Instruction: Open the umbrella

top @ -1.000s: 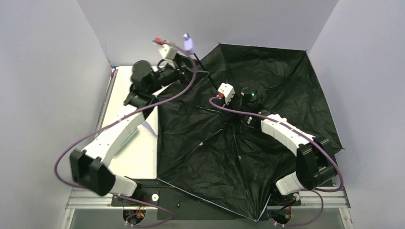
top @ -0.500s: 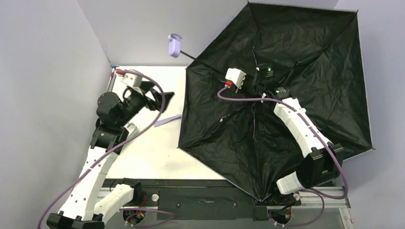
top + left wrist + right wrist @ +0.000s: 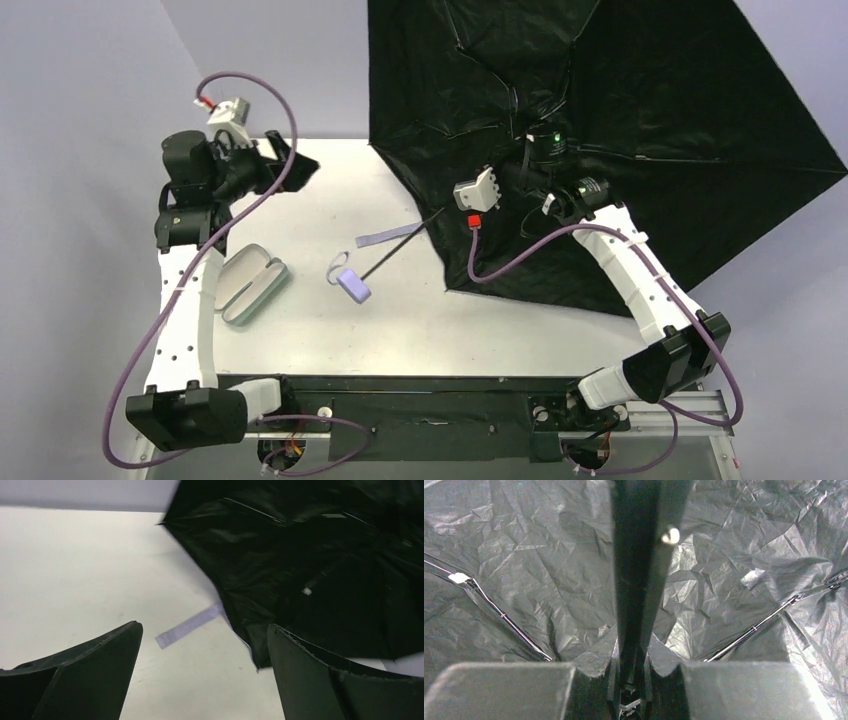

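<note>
Left arm: yours runs up the left side to the far edge, left gripper pointing right, fingers spread wide, empty. Right arm: yours stretches far and leftward, right gripper clamped on the umbrella shaft.

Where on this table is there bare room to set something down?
Widest bare patch: the near table front, bordered by the umbrella handle and the canopy. A smaller one lies at the back, between the left end effector and the canopy. Crowded: case, handle, strap mid-left; canopy hides the right.
</note>
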Robot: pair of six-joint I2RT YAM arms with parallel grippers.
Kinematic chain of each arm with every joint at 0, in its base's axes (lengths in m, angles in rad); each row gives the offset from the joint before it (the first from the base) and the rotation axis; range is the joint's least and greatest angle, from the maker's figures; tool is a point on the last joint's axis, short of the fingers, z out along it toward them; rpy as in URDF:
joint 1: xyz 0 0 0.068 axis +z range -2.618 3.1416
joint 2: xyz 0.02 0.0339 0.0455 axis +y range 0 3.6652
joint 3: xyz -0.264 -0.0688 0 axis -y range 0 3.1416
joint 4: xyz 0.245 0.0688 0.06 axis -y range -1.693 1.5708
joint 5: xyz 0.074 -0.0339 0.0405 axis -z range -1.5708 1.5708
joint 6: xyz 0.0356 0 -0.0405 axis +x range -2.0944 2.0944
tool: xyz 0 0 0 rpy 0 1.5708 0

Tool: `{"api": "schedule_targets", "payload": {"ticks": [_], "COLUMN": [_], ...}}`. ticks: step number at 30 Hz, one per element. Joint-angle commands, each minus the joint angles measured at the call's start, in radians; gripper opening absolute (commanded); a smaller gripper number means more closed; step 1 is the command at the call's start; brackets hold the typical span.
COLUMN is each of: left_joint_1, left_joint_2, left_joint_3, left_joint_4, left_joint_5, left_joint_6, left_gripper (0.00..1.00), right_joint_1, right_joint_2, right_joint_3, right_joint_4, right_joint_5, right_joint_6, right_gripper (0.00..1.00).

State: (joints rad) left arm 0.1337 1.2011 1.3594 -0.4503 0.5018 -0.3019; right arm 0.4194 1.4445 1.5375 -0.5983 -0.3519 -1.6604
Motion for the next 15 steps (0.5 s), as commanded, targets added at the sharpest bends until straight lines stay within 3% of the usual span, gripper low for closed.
{"api": "schedule_targets", "payload": {"ticks": [1,7,15], "left_joint_1": [-0.143,-0.373,-0.632], "left_joint_2": [-0.002,0.023,0.112], "left_joint_3": [0.140,0.123,0.122], "left_joint_4": [-0.073,-0.108,-0.258], "left_joint_5": [0.306,0.389,0.260], "left_joint_6": [0.070,0.039,0.185], "left_gripper": [0.93,0.91,0.91], "right_joint_1": [0.008,0.021,0.026], "right_joint_2": [-0.038,-0.041,-0.045], "right_joint_3": [0.027,0.014,0.015], "right_joint_4": [0.001,0.030,0.036], "right_joint_5": [0.121,0.176,0.191], "right_joint_6": [-0.298,-0.348,-0.343], "right_gripper": [0.00,0.00,0.00]}}
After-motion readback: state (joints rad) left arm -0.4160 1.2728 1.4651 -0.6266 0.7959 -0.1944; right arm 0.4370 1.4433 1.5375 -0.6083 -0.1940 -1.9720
